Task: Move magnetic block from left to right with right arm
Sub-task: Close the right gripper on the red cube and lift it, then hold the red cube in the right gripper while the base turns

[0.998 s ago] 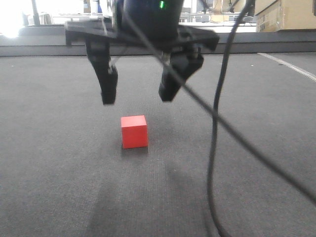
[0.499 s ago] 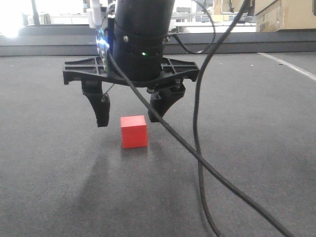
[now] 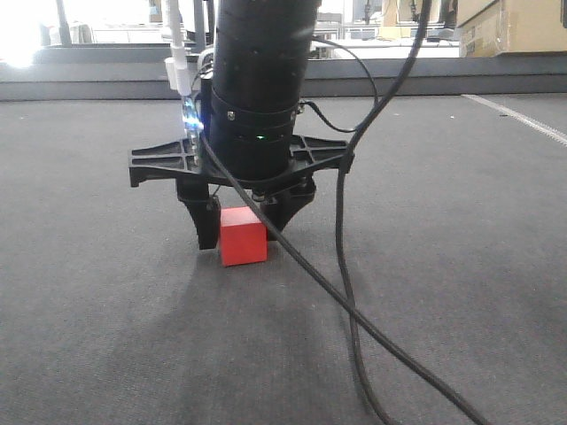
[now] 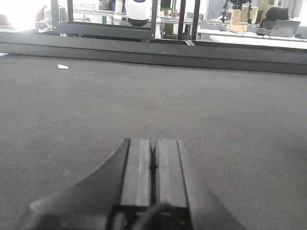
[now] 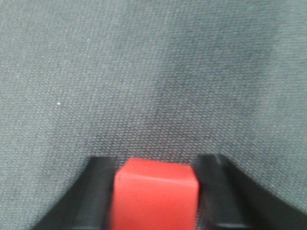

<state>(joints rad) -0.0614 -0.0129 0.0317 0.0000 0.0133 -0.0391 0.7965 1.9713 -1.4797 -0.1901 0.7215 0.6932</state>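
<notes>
Two fingers of the right gripper (image 3: pixel 244 232) straddle the magnetic block (image 3: pixel 243 239), tips down at the level of the carpet (image 3: pixel 461 204). Block sits flat on the carpet, not lifted.

Right wrist view: red face fills the slot between the fingers. Jaws parted only a shade wider than the block, with a thin dark sliver on one side. Blurred, so I cannot tell if either pad touches. No squeeze evident; I judge nothing gripped yet.

Left gripper (image 4: pixel 153 143): fingers pressed together, empty, held well above bare carpet.

Risks, as I judge them:
- Block looks slightly off-centre in the slot. One finger may meet it first and shove or twist it, giving a corner hold that fails on the lift.
- Tips look hard against the pile; any sideways travel before rising could snag.
- Black cable (image 3: pixel 348 310) hangs across the block's front and trails over the carpet; it may hook the block or drag on the carry to the right.
- Smooth faces: a light pinch could slip.
</notes>
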